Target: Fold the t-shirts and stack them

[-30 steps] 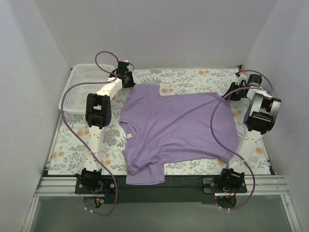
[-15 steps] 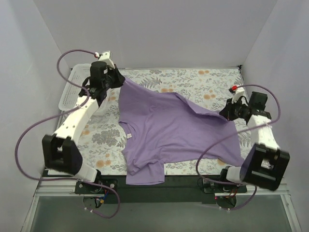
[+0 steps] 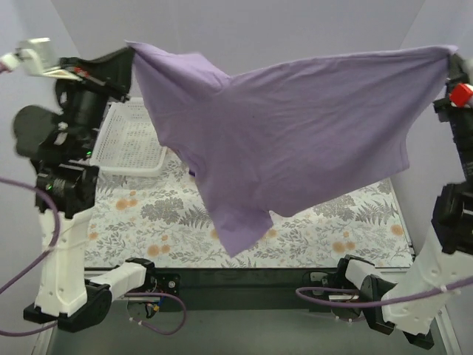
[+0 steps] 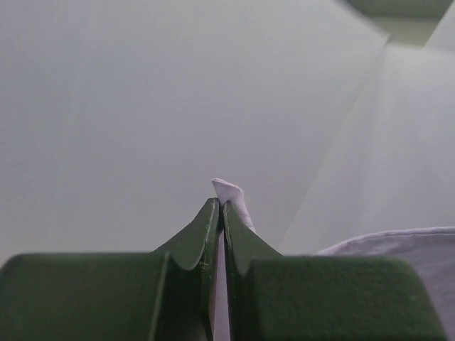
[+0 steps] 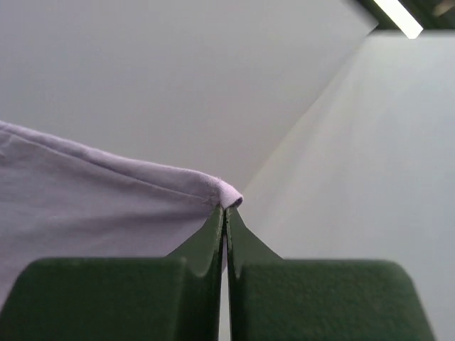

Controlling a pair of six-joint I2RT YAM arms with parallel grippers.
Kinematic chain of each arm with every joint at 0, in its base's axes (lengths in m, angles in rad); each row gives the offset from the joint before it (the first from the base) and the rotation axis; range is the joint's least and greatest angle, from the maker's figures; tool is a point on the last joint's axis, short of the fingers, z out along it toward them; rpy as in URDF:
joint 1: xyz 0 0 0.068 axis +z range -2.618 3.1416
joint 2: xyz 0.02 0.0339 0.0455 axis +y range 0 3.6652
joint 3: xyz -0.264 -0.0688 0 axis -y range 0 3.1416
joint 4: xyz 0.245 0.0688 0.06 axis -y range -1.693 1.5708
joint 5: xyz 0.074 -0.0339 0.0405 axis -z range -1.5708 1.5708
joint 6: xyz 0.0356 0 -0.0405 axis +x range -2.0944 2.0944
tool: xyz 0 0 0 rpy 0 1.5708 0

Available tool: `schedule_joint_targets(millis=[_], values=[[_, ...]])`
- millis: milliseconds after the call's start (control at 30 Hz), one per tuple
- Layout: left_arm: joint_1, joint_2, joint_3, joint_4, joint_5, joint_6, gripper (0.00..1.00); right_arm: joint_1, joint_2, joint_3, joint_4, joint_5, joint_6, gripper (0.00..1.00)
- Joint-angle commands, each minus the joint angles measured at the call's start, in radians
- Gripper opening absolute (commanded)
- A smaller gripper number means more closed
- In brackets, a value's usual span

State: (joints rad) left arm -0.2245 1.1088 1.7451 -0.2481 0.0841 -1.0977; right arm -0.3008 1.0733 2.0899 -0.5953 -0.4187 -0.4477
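Your shirt (image 3: 288, 126) hangs in the air above the table (image 3: 325, 229), stretched between both arms near the top of the overhead view. Your left end effector (image 3: 129, 50) is pressed together on one corner at upper left; its wrist view shows a small tuft of purple cloth poking out above the closed tips. Your right end effector (image 3: 451, 52) pinches the opposite corner at upper right, with the hem running off to the left from its tips. The cloth sags between them, its lowest flap over the table's middle. A white basket (image 3: 133, 137) sits at the table's far left.
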Motion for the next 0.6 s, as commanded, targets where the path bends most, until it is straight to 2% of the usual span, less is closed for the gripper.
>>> schedule_joint_targets(millis=[0,67,233,433,533,567], values=[[0.005,-0.076,0.195,0.041,-0.047,-0.022,0.0,-0.004,0.008,0.226,-0.015,0.155,0.063,0.01],[0.004,-0.092,0.29,0.05,-0.064,-0.021,0.0,-0.003,-0.031,0.22,0.058,0.221,0.06,0.01],[0.004,-0.138,0.379,0.089,-0.07,-0.036,0.0,0.048,-0.082,0.254,0.164,0.406,-0.005,0.01],[0.002,-0.127,0.363,0.101,-0.049,-0.051,0.0,0.146,-0.088,0.279,0.25,0.553,-0.121,0.01],[-0.007,-0.107,0.331,0.102,-0.055,-0.041,0.0,0.189,-0.099,0.231,0.255,0.583,-0.161,0.01],[-0.01,-0.101,0.317,0.102,-0.06,-0.036,0.0,0.199,-0.114,0.17,0.249,0.578,-0.161,0.01]])
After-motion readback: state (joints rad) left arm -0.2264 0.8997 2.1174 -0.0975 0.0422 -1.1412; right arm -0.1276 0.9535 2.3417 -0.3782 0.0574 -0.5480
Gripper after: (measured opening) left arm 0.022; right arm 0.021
